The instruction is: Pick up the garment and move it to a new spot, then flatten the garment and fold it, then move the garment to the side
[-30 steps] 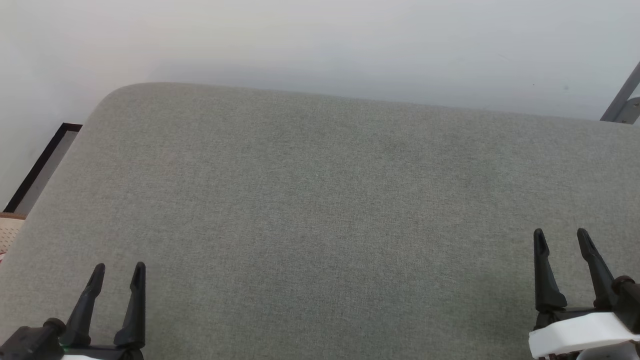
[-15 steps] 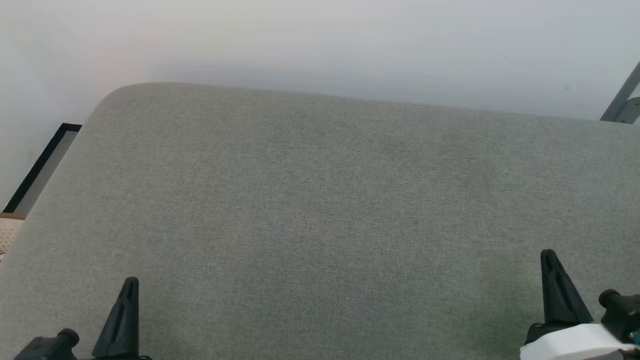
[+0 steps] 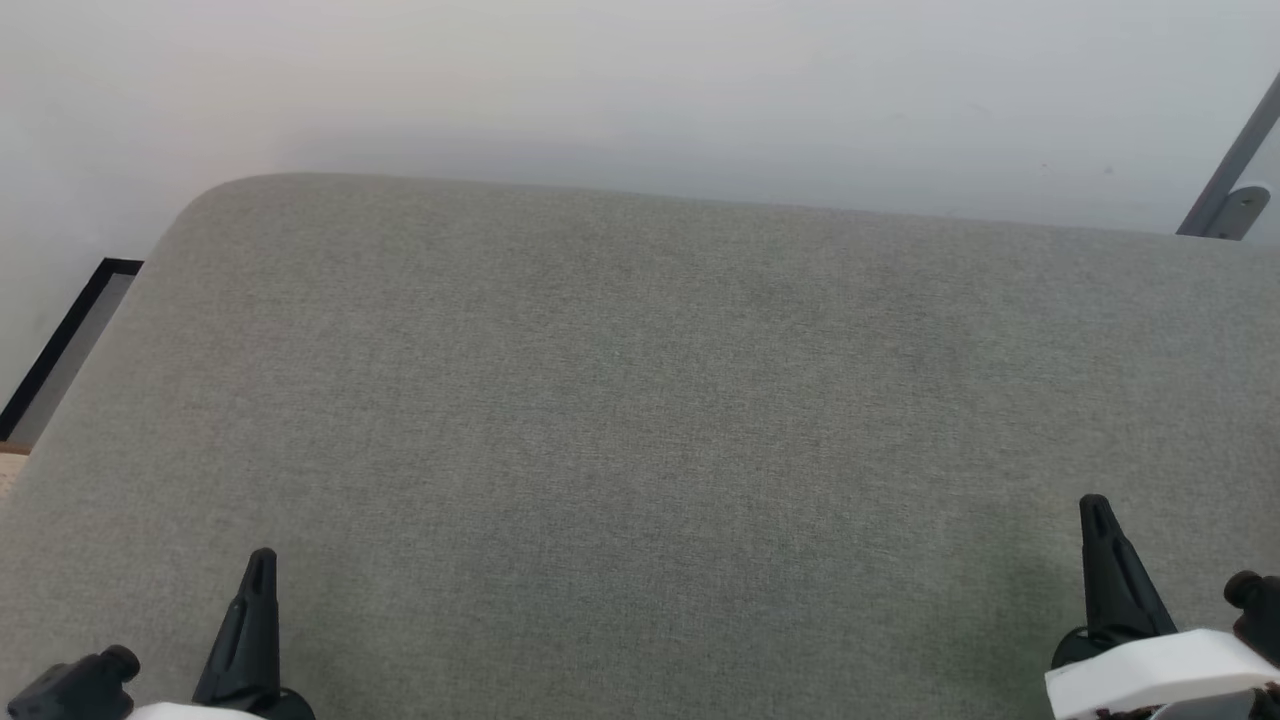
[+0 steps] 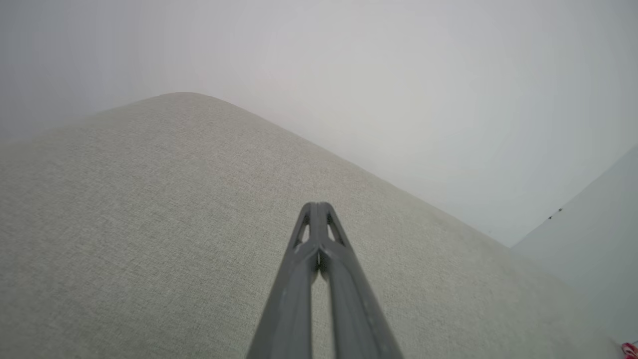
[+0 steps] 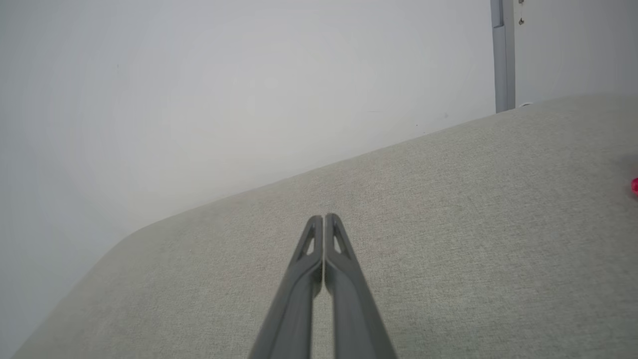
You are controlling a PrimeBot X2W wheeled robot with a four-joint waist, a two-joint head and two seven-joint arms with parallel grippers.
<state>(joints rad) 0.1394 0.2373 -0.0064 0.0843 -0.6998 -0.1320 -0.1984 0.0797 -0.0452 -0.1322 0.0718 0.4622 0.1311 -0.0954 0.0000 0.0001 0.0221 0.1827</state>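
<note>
Found wide open room over the grey padded surface point(image 3: 640, 420), flat and smooth from the near edge to the rounded far edge. Met a white wall point(image 3: 640, 80) right behind that far edge, closing the way forward. Noted a slanted metal bar point(image 3: 1218, 180) by the far right corner and a black-framed panel point(image 3: 68, 340) low beside the left edge. Had the left gripper point(image 3: 262, 556) and right gripper point(image 3: 1094, 503) low at the near corners, fingers pressed together, well apart, with broad passage between. Spotted a red sliver of the garment point(image 5: 635, 185) at the surface's right side.
</note>
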